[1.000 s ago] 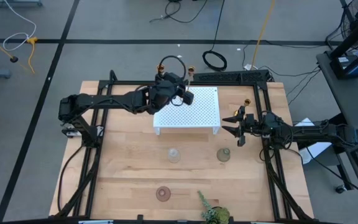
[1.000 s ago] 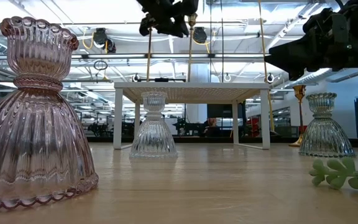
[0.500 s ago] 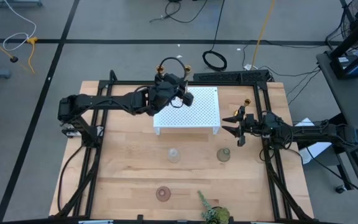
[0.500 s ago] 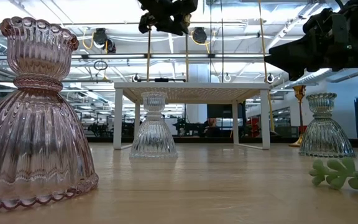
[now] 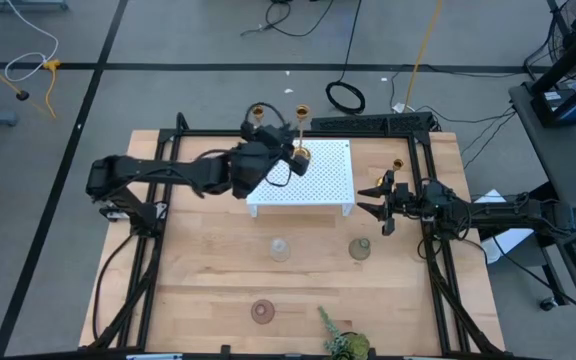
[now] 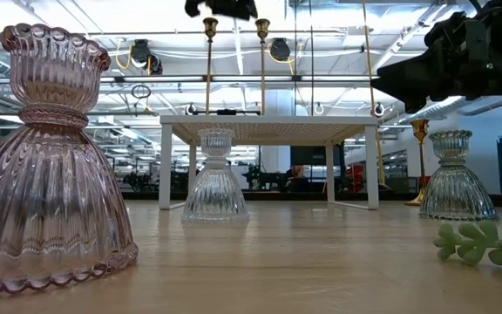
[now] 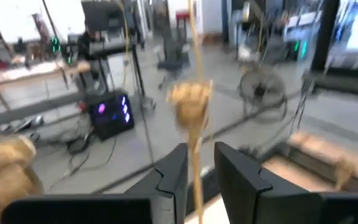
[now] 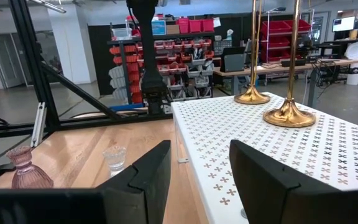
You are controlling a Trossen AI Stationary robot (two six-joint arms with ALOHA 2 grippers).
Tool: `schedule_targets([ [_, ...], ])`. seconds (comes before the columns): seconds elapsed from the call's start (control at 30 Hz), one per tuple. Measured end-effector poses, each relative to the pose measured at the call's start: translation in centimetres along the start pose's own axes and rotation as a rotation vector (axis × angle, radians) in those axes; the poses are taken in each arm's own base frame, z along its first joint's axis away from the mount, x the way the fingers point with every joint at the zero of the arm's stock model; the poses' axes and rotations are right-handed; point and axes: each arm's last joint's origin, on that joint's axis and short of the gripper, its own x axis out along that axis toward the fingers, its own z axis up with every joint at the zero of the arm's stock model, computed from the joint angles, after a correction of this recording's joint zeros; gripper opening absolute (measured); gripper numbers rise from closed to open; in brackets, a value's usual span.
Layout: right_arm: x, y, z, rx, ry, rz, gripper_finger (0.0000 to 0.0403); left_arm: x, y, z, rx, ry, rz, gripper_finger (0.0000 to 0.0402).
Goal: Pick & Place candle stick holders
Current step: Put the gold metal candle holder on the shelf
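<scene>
Left gripper (image 5: 258, 160) pulls back left from far-left corner of white perforated stand (image 5: 318, 180); fingers now apart, holding nothing. Second shiny gold thin-stem candlestick (image 5: 301, 150) now stands free on stand, beside first gold candlestick (image 5: 258, 112) at far-left edge. Judgement: this placement done. Third gold candlestick (image 5: 398, 165) stays on table, right of stand, just beside right gripper (image 5: 380, 205), fingers spread, empty. Clear glass holder (image 5: 281, 248), green glass holder (image 5: 359, 248), pink glass holder (image 5: 262, 311) remain near side, untouched.

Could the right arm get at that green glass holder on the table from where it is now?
Probably yes. The right gripper hangs open just beside the green glass holder, with bare table between them and nothing in the way.
</scene>
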Motion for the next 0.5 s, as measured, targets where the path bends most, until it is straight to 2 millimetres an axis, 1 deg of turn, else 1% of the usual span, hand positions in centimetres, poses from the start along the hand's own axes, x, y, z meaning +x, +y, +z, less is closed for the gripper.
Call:
schedule_targets([
  [0.17,0.0,0.0,0.0,0.0,0.003,0.0,0.0155,-0.6,-0.1,1.8,-0.006,-0.12,-0.017,0.0085],
  [0.3,0.0,0.0,-0.1,0.0,0.006,0.0,0.0155,-0.9,0.1,2.4,0.023,-0.149,-0.02,0.0085],
  [0.43,0.0,0.0,-0.1,-0.023,0.005,0.004,0.0155,-2.1,-0.3,2.8,0.094,-0.158,-0.049,0.0085],
  [0.5,0.0,0.0,0.0,-0.03,0.005,0.015,0.0155,-3.4,-0.3,3.3,0.15,-0.16,-0.078,0.0085],
])
